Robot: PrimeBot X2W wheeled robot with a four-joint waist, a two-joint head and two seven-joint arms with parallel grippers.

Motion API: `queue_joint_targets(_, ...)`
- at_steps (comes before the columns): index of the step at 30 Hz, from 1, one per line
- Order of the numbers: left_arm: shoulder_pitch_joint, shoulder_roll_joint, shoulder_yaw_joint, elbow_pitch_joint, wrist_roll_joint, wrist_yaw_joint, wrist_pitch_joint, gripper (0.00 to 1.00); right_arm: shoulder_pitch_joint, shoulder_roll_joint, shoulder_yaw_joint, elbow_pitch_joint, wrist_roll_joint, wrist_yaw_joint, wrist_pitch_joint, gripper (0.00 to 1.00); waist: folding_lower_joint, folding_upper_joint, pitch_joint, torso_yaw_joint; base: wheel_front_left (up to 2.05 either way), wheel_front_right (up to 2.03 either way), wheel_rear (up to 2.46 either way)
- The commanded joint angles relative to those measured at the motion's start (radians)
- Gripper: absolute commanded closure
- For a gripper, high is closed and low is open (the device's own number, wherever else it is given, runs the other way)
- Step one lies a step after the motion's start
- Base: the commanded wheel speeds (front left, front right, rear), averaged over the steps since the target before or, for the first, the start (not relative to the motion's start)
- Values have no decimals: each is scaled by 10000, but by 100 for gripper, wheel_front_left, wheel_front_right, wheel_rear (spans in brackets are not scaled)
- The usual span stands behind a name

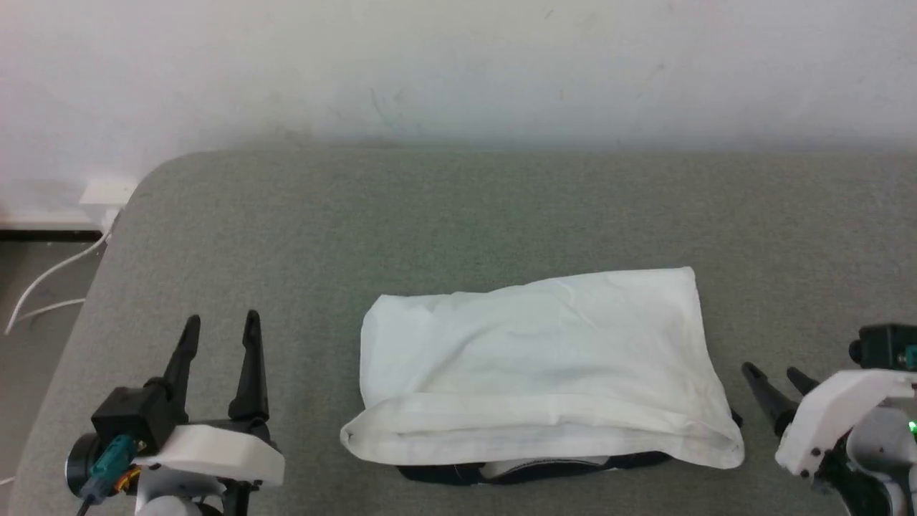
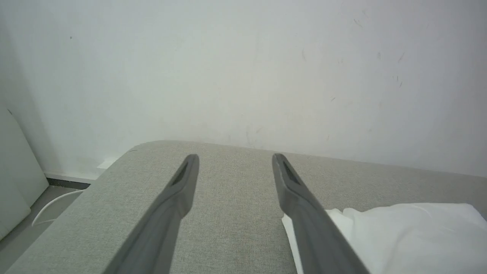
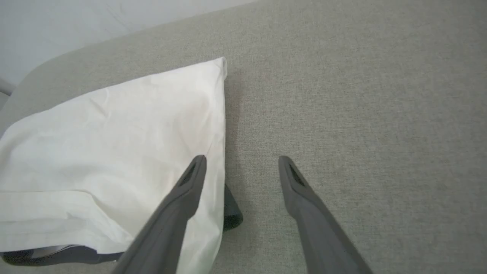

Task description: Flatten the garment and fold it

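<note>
Looking at a not-yet-done bundle: the garment (image 1: 537,358) lies mid-worktop, toward the robot's edge, folded into a squat white rectangle w/ the hem band doubled along the near side. Black parts (image 1: 444,474) peek out from under that near edge. My guess is the sleeves are tucked beneath, which is why the white panel faces up & the pkg reads neat.

Left pincer (image 1: 221,317) sits left of the bundle, well apart from it, fingers spread wide, nothing between them, tips aimed at the wall (image 1: 458,64). Right pincer (image 1: 769,370) is near the bundle's right end, also spread wide & empty. In the right wrist view one finger overlaps the white cloth in the picture; touching or above it, can't tell.

Both flank the fold w/ no grip. That reads to me as the fold being still unfinished, w/ the right arm moving in to take hold of the bundle's right end.

Around: the grey fabric-covered worktop (image 1: 645,208) has a rounded corner far left. Past it a white cable (image 1: 44,279) trails down from a small white box (image 1: 107,192) at the wall's foot. Nothing blocks either arm.

One snag risk: a black corner (image 3: 230,213) pokes out at the right near end, close to the right pincer. A careless sweep could catch it & undo the fold.
</note>
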Motion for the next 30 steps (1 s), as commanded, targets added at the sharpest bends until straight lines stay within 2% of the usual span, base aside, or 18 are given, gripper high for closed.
queue_joint_targets(1,-55,11,156,-148,268,-152,-43,0,-422,-70,18,307,162,-9,284,0,0,-1,211,208,0,0,0)
queue_joint_targets(7,-129,-265,523,-554,1122,-783,-44,0,-1714,-107,357,1699,663,-9,1732,0,0,-1,613,458,0,0,0)
queue_joint_targets(12,-157,-613,629,-578,1432,-1218,-44,0,-2557,170,422,2813,973,-9,2334,0,0,-1,849,600,0,0,0)
queue_joint_targets(21,-249,-1014,661,-196,1675,-1583,-45,0,-2927,660,1263,4615,1754,-9,3563,0,0,-1,942,702,0,0,0)
queue_joint_targets(22,-244,-1043,664,-156,1686,-1609,-45,0,-2936,675,1388,4657,1863,-9,3602,39,0,-1,925,695,0,0,0)
queue_joint_targets(24,-203,-1079,669,-36,1687,-1642,-45,0,-2921,680,1632,4695,2034,-9,3589,92,0,-1,844,655,0,0,0)
queue_joint_targets(25,-187,-1091,676,-1,1696,-1649,-45,0,-2915,650,1728,4700,2093,-9,3554,100,0,-1,814,633,0,0,0)
queue_joint_targets(30,-80,-1120,662,172,1734,-1656,-45,0,-2990,231,2048,4473,2115,-9,2821,100,0,-1,527,520,0,0,0)
